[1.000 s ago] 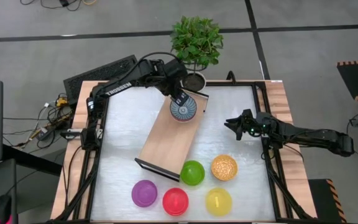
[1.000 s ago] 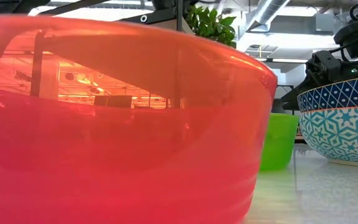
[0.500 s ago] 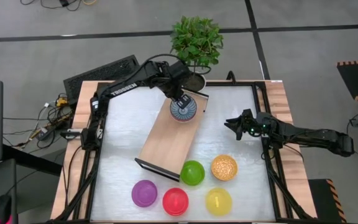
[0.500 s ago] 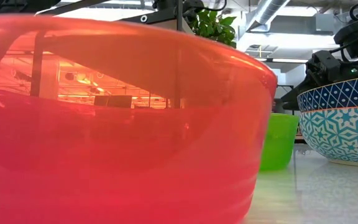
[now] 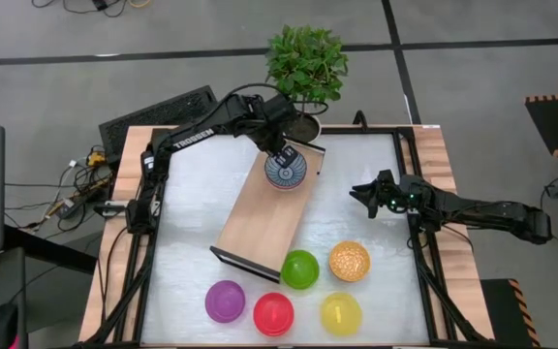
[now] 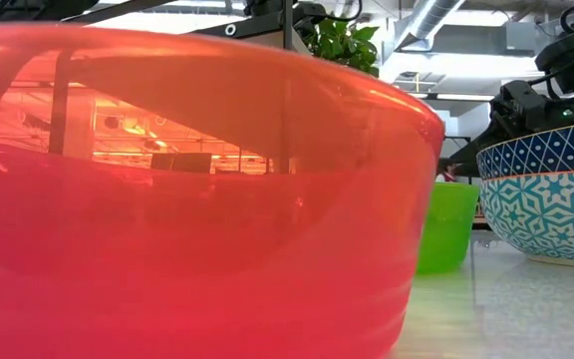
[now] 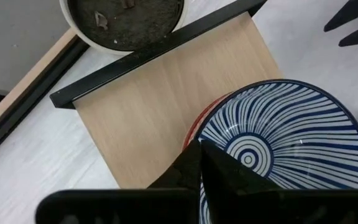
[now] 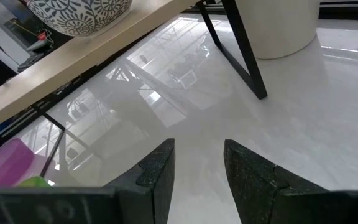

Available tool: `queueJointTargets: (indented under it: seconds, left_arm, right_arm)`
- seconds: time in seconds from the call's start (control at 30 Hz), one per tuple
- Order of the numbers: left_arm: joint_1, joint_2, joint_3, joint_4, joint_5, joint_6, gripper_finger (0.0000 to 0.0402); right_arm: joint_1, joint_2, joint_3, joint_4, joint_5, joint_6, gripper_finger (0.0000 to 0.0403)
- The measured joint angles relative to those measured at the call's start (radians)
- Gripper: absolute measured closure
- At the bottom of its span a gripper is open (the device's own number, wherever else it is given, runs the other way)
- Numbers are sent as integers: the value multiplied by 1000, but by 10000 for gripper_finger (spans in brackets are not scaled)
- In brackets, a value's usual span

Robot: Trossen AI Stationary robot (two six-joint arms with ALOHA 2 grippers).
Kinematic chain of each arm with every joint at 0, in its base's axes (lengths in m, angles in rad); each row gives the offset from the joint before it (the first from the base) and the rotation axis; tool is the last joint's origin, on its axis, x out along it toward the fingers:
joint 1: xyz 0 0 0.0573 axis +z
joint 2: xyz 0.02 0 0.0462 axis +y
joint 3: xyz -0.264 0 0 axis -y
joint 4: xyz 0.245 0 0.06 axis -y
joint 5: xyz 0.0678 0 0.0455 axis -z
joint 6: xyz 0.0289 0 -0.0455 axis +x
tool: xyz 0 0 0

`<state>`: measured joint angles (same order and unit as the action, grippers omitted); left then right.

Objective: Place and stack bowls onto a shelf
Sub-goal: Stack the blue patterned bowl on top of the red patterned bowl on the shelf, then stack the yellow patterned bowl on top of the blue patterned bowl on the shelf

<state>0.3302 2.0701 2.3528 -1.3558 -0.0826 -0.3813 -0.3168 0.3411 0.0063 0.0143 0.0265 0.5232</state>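
Since a second ago the left gripper [image 5: 281, 155] has drawn its fingers together and shifted slightly at the far end of the shelf [image 5: 260, 218]; the bowls have not moved.

Nearest, along the table's front edge, sit the purple bowl [image 5: 225, 301], red bowl [image 5: 273, 313] and yellow bowl [image 5: 340, 313], with the green bowl [image 5: 300, 269] and the golden patterned bowl [image 5: 349, 261] just behind them, all still off the shelf. At mid-table the right gripper [image 8: 197, 165] waits low over the white tabletop with its fingers partly open, holding nothing, well apart from every bowl.

Farthest, the blue-and-white striped bowl [image 7: 284, 149] rests on the shelf's far end, apparently nested in a red-rimmed bowl [image 7: 199, 121], near the potted plant [image 5: 305, 63]. The left gripper's closed fingers sit at its far rim; whether they pinch the rim I cannot tell. The next move is probably to open the fingers before moving off to the right, so the stack is not dragged off centre.
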Motion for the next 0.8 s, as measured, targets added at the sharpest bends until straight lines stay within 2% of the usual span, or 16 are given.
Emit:
queueJointTargets:
  seconds: [0.2,0.33,0.57,0.8]
  left_arm:
    - [-6,-7,0,11,46,-23,401]
    - [-45,-55,2,87,71,-25,395]
    - [-192,-73,2,383,69,35,358]
    - [-362,-17,-1,699,41,157,281]
  right_arm:
    - [0,0,0,0,0,0,239]
    - [0,0,0,0,0,0,239]
    - [0,0,0,0,0,0,239]
    - [0,0,0,0,0,0,239]
